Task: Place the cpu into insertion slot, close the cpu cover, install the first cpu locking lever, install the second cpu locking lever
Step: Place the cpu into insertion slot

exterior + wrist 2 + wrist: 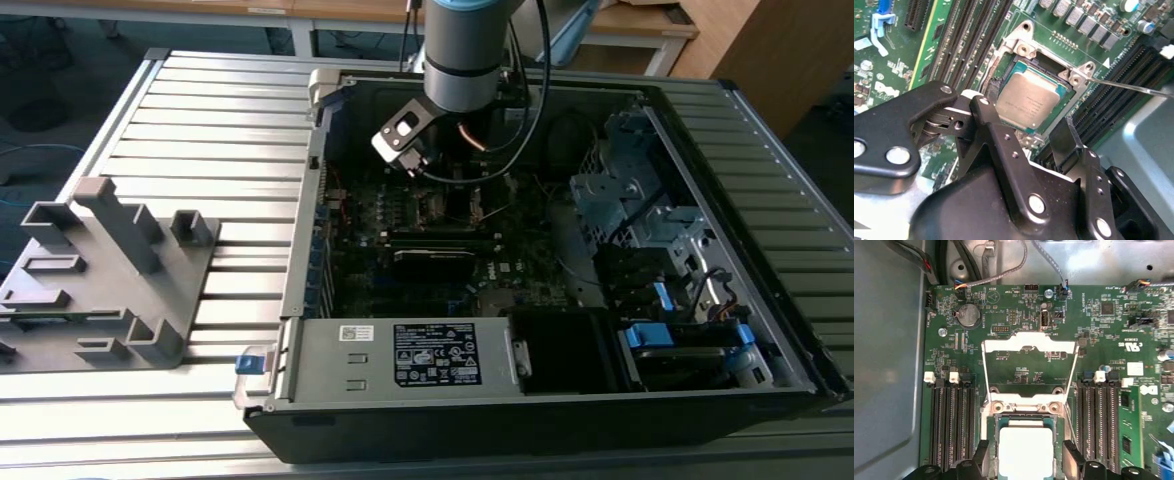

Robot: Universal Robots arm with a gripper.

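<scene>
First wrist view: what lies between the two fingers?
The cpu lies between the fingers, with a gap on each side, as the first wrist view shows.

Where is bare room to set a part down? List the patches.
Free: the table on the exterior view's left, past the fixture; a narrow strip between fixture and case. Crowded: inside the case, around the motherboard.

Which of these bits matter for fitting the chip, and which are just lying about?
Part of the job:
- the cpu, lying in the insertion slot
- the cpu cover, hinged open
- a thin locking lever
- the gripper, open, straddling the cpu

Just there:
- grey plastic fixture
- memory slots
- round battery
</scene>
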